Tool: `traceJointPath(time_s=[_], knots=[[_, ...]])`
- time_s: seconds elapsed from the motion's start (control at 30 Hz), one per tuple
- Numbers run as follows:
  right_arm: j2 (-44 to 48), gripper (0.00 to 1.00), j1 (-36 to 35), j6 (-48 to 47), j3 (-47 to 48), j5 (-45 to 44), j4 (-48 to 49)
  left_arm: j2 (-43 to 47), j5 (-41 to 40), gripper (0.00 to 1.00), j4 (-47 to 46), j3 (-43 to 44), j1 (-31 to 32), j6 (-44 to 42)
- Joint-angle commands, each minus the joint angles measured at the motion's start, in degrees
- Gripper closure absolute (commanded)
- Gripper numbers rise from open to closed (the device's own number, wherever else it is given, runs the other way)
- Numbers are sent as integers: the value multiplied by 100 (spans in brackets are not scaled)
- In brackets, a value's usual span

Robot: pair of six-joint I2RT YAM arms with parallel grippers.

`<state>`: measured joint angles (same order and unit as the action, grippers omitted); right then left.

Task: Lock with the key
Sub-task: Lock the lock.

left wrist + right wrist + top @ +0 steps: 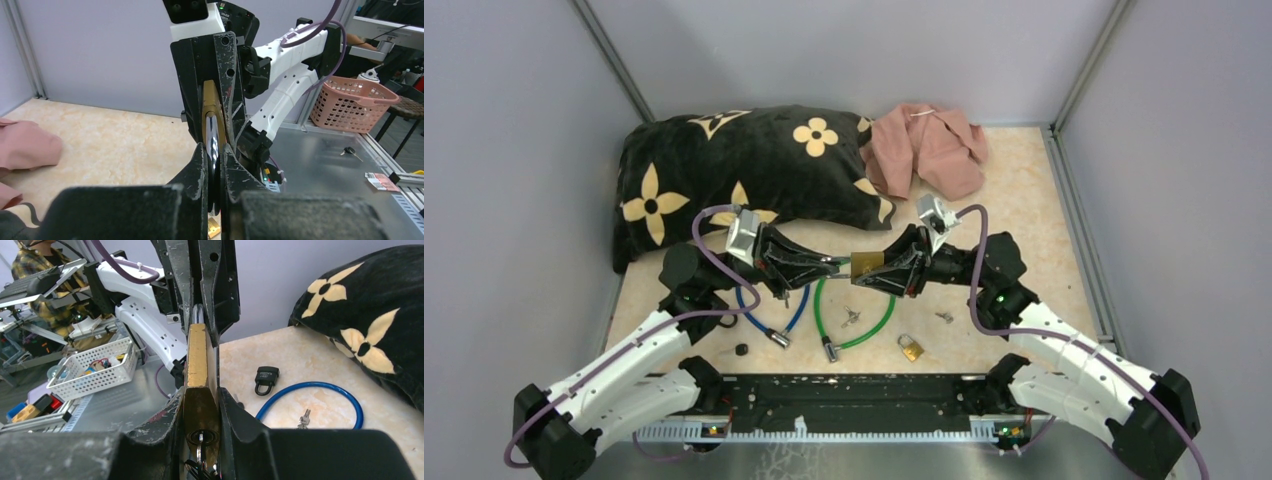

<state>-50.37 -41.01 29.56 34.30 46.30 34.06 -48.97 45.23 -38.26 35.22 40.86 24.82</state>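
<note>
Overhead, we see a beige stone-patterned table (pixel 1034 190) walled in grey, with a black flowered pillow (pixel 744 165) and a pink cloth (pixel 929 150) at the back. The brass padlock (pixel 867 263) is held above mid-table between the left gripper (pixel 832 266) and the right gripper (pixel 886 268); exactly where each grips it is hard to make out here. From the left wrist, the left jaws are pressed together on the silver shackle (pixel 211 137), the body edge-on. From the right wrist, the right jaws clamp the scuffed brass body. A key (pixel 200 452) sits in its keyhole, cut off below.
</note>
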Motion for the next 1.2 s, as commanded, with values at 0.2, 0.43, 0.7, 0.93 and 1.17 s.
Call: traceJointPath(time_s=[0.2, 0.43, 0.7, 0.93, 1.17], knots=[[-325, 100, -476, -203, 1000, -882, -276, -406, -225, 100, 198, -453, 414, 103], [-542, 100, -480, -357, 618, -1177, -97, -695, -143, 100, -336, -174, 872, 147], [-701, 100, -459, -953, 834, -1146, -334, -751, 235, 100, -392, -156, 913, 243], [-62, 100, 320, -1448, 702, -740, -684, -557, 1119, 100, 265, 196, 249, 203], [-271, 100, 309, -1373, 872, -605, -557, -670, 1230, 100, 293, 326, 247, 219]])
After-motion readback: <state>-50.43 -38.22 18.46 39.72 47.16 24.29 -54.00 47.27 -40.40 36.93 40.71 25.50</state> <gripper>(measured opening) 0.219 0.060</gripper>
